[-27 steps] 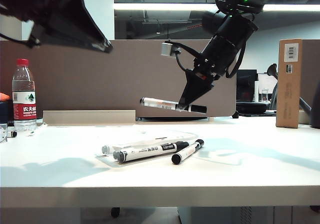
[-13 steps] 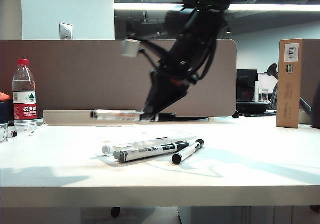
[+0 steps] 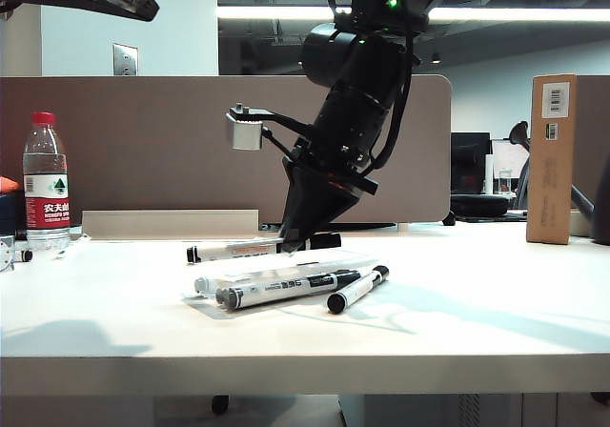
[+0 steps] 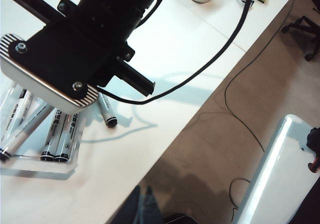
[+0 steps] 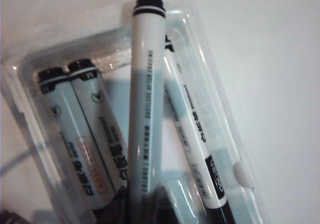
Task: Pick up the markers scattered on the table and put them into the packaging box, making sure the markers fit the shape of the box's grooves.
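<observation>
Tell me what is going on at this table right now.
The right gripper is shut on a white marker with a black end plug, holding it level just above the clear plastic packaging tray on the white table. Markers already lie in the tray's grooves; another black-capped marker lies on the table beside it. The left gripper is raised at the upper left, holding nothing visible.

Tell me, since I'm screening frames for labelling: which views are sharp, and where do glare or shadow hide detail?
Exterior view: sharp, but backlit by the ceiling strip light, so the right gripper is near-black above the clear plastic packaging box. Right wrist view: close and slightly soft; glare washes out the box rim beside the held white black-capped marker. Left wrist view: crisp; a dark arm covers much of it.
</observation>
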Robot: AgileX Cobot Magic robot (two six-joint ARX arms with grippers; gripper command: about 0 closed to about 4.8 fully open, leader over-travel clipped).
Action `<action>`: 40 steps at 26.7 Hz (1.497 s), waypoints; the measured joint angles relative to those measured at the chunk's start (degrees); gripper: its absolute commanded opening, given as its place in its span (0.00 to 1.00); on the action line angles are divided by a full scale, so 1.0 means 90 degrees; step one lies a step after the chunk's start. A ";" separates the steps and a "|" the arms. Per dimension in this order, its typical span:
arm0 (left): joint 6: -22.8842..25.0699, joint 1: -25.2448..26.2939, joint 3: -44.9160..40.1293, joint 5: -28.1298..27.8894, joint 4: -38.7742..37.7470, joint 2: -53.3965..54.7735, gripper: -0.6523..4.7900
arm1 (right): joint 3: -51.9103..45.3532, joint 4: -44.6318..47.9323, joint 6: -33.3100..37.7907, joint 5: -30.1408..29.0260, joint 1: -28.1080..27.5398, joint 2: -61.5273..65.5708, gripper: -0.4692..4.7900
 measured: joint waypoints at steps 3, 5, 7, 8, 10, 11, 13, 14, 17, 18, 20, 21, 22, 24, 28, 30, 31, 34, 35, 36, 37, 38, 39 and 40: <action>-0.0017 0.0000 0.0000 -0.0136 0.0000 0.0000 0.11 | 0.0000 0.0005 0.0000 0.0197 -0.0002 0.0000 0.08; -0.0019 0.0000 0.0000 -0.0282 0.0002 0.0000 0.11 | 0.0000 0.0002 0.0000 0.0248 -0.0012 0.0000 0.08; -0.0019 0.0000 0.0000 -0.0357 0.0002 0.0000 0.11 | 0.0000 0.0002 -0.0002 0.0318 -0.0017 0.0000 0.08; -0.0022 0.0000 0.0000 -0.0379 0.0002 0.0000 0.11 | 0.0000 0.0000 0.0000 0.0321 -0.0034 0.0000 0.08; -0.0019 0.0000 0.0000 -0.0389 0.0002 0.0000 0.11 | 0.0000 0.0002 0.0000 0.0321 -0.0049 0.0000 0.08; -0.0019 0.0000 0.0000 -0.0396 0.0002 0.0000 0.11 | 0.0000 0.0002 -0.0002 0.0321 -0.0070 0.0000 0.08; -0.0019 0.0000 0.0000 -0.0403 0.0002 0.0000 0.11 | 0.0000 0.0005 0.0017 0.0321 -0.0083 0.0000 0.08; -0.0019 0.0000 0.0000 -0.0403 0.0002 0.0000 0.11 | 0.0000 0.0017 0.0041 0.0323 -0.0090 0.0000 0.08; -0.0019 0.0000 0.0000 -0.0408 0.0005 0.0000 0.11 | 0.0002 0.0095 0.0168 0.0287 -0.0087 0.0000 0.23; -0.0019 0.0000 0.0000 -0.0408 0.0002 0.0000 0.11 | 0.0002 0.0114 0.0226 0.0236 -0.0087 0.0000 0.30; -0.0019 0.0000 0.0000 -0.0408 0.0007 0.0000 0.11 | 0.0002 0.0124 0.0338 0.0121 -0.0087 0.0000 0.37; -0.0019 0.0000 0.0000 -0.0408 0.0017 0.0000 0.11 | 0.0005 0.0124 0.0401 0.0090 -0.0087 0.0000 0.37; -0.0019 0.0000 0.0000 -0.0408 0.0029 -0.0002 0.11 | 0.0007 0.0126 0.0403 0.0090 -0.0087 0.0000 0.37; -0.0019 0.0000 0.0000 -0.0408 0.0061 0.0000 0.11 | 0.0007 0.0136 0.0408 0.0090 -0.0087 0.0000 0.37; -0.0019 0.0000 0.0000 -0.0408 0.0141 -0.0002 0.11 | 0.0007 0.0170 0.0440 0.0175 -0.0092 -0.0044 0.37; -0.0019 0.0000 0.0000 -0.0410 0.0163 -0.0002 0.11 | 0.0007 0.0427 0.0794 0.0675 -0.0095 -0.0306 0.37; -0.0019 0.0000 0.0000 -0.0410 0.0163 -0.0002 0.11 | 0.0012 0.0542 0.0908 0.0809 -0.0131 -0.0408 0.37; -0.0019 0.0000 0.0000 -0.0413 0.0163 -0.0002 0.11 | 0.0019 0.0763 0.1863 0.1078 -0.0393 -0.0743 0.37; -0.0019 0.0000 0.0000 -0.0413 0.0165 -0.0002 0.11 | 0.0019 0.0804 0.2426 0.1107 -0.0522 -0.0811 0.37; -0.0019 0.0000 0.0000 -0.0413 0.0177 -0.0002 0.11 | 0.0019 0.0838 0.2941 0.1137 -0.0624 -0.0857 0.37; -0.0019 0.0000 0.0000 -0.0413 0.0202 -0.0002 0.11 | 0.0024 0.0828 0.3538 0.1151 -0.0733 -0.0901 0.37; -0.0019 0.0000 0.0000 -0.0413 0.0231 -0.0002 0.11 | 0.0034 0.0746 0.4175 0.1163 -0.0867 -0.0935 0.37; -0.0017 0.0000 0.0000 -0.0413 0.0274 -0.0002 0.11 | 0.0041 0.0406 0.5187 0.1195 -0.1056 -0.0974 0.37; -0.0019 0.0000 0.0000 -0.0413 0.0304 -0.0002 0.11 | 0.0041 0.0034 0.5962 0.1192 -0.1178 -0.0981 0.37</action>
